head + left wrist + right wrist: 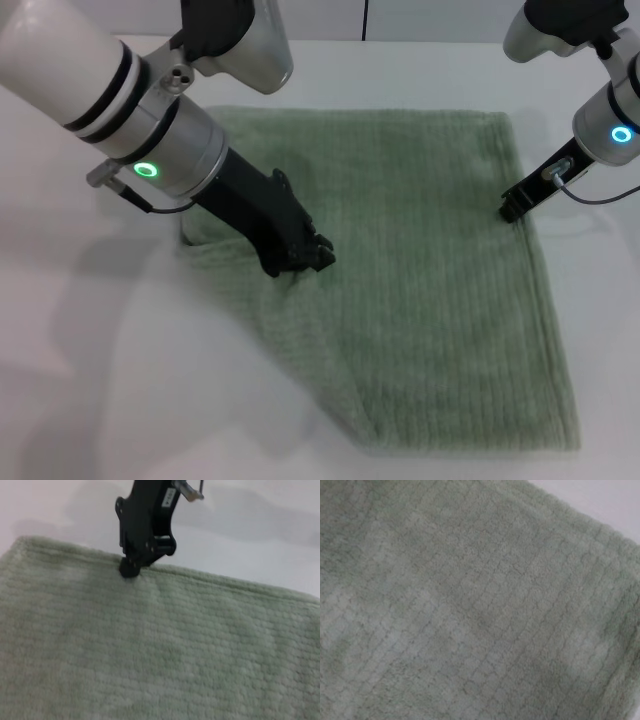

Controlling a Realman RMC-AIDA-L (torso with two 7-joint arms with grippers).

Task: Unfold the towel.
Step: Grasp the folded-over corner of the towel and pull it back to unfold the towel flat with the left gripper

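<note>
The pale green towel lies spread over the white table, ribbed side up, and fills the right wrist view. Its near left side runs as a slanted edge, and a raised wrinkle sits by its left edge. My left gripper is holding up the towel's left part, with the cloth puckered around its tip. My right gripper is shut, its tip touching the hem at the towel's right edge. The left wrist view shows that same right gripper at the hem, with the towel lying flat in front of it.
Bare white table surrounds the towel on the left, front and right. The towel's near right corner lies close to the front edge of the head view.
</note>
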